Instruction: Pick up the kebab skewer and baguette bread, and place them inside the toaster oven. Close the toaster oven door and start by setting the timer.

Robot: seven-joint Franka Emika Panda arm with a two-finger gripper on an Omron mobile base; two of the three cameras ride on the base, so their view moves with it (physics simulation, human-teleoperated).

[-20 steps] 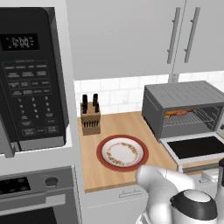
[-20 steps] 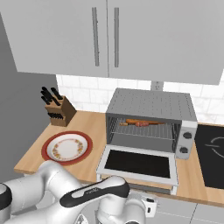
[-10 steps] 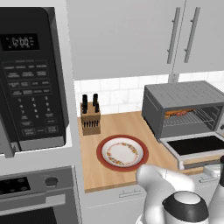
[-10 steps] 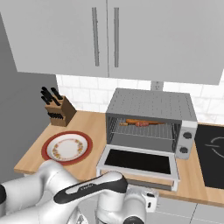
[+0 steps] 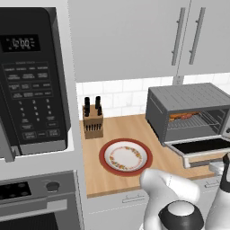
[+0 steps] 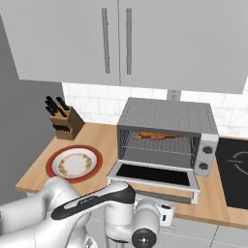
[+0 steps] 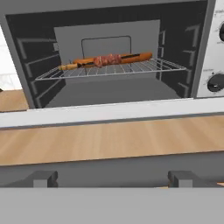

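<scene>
Gripper (image 6: 164, 215) hanging low before the toaster oven (image 6: 167, 133), jaws spread wide, gripping nothing. Toaster oven door (image 6: 154, 175) open but tilted partway up. On the wire rack (image 7: 109, 70) inside the oven: baguette bread (image 7: 131, 57) and kebab skewer (image 7: 105, 60) lying together, long axes running side to side across the oven. Plate (image 5: 126, 157) sitting left of the oven.

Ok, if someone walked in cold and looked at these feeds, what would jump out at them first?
Probably the toaster oven at the back of the counter, its door open but tilted partway up, with the kebab skewer and baguette bread lying together on the wire rack inside. Next, the red-rimmed plate in front of the knife block, and the big black microwave at far left.
</scene>
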